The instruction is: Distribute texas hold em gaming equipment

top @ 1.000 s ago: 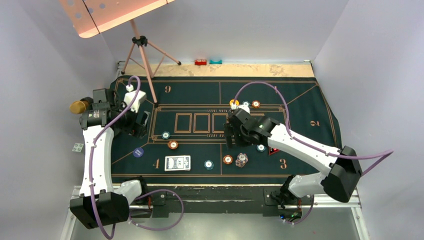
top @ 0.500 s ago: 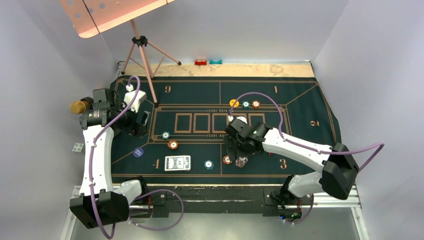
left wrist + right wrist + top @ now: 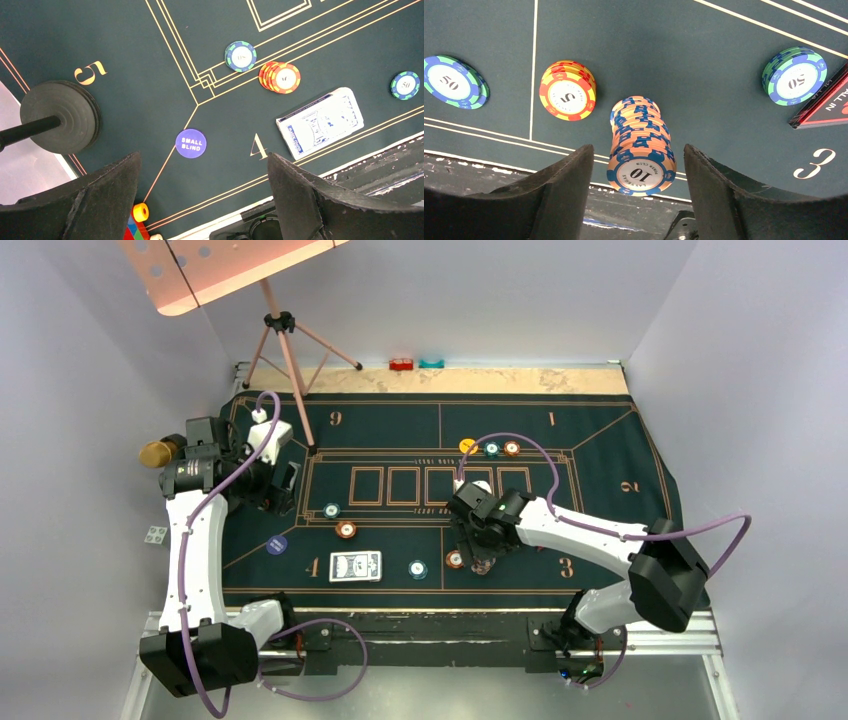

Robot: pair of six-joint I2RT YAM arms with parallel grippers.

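Green felt mat carries everything, and the deck of blue-and-white-backed cards near its front edge is the landmark. Just right of the deck, as the overhead camera sees it, lies a short teal stack, then a short orange stack, then a tall stack of peach-and-blue chips marked 10. The right gripper is down over that tall stack with one finger on each side (a sliver of felt shows between each finger and the chips), so it is unclenched and grasps nothing. Farther right of the deck sit a second teal stack and the red triangle marker, only a corner of it in the wrist view. Left of the deck and slightly beyond it lies the blue disc reading SMALL BLIND. The left gripper hangs above the felt beyond that, its fingers spread wide and empty. Just beyond the deck a few fanned orange chips lie with a third teal stack past them. Well beyond the deck and to its right, a yellow disc, a far teal chip and a far orange chip form a row. Farthest from the deck, off the mat, sit a red block and a teal block.
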